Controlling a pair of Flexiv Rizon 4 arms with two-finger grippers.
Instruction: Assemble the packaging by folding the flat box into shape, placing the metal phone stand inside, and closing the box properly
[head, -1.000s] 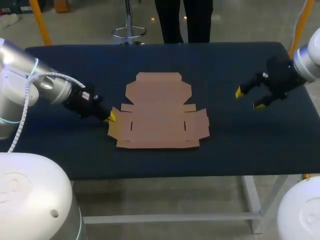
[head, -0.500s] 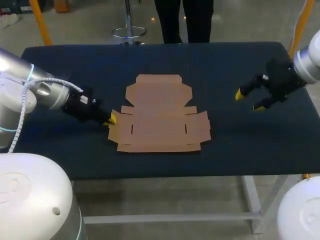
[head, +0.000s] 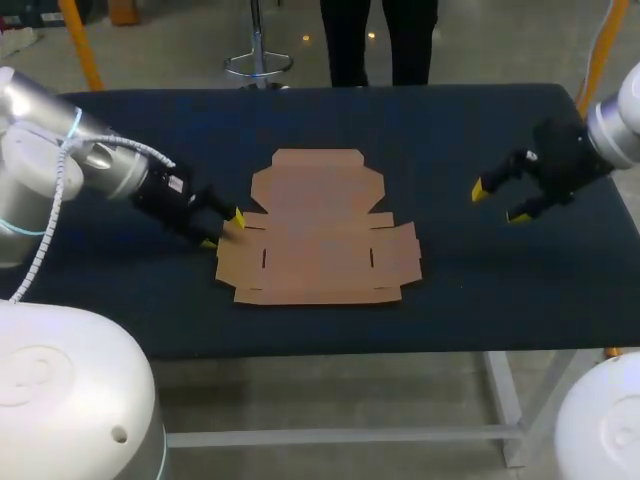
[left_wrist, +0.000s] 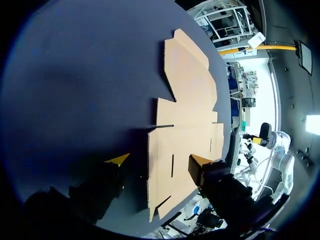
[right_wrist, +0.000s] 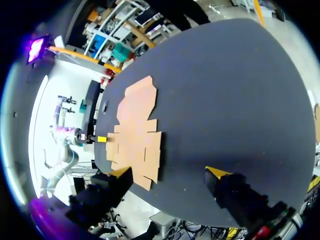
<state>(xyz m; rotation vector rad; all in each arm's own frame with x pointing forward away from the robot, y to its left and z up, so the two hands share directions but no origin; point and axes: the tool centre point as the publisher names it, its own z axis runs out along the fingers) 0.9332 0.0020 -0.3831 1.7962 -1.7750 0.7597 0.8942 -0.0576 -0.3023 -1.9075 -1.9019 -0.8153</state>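
Note:
The flat brown cardboard box (head: 318, 228) lies unfolded in the middle of the dark table. My left gripper (head: 222, 229) is at the box's left flap, open, one yellow tip over the flap's corner and the other off the card. In the left wrist view the box (left_wrist: 187, 115) spreads ahead of the gripper (left_wrist: 158, 160), its near edge lying between the spread fingers, which do not pinch it. My right gripper (head: 498, 202) hovers open to the right of the box, holding nothing. From the right wrist, the box (right_wrist: 132, 130) lies to the left of that gripper (right_wrist: 167, 173). No metal phone stand shows.
The dark blue table top (head: 450, 130) has bare cloth on every side of the box, widest at the left and at the right. Its front edge runs close below the box.
My left gripper, shut at the box's left flap a second ago, has opened and let the flap go. The box slid slightly toward the table's front edge. The right arm stayed put.

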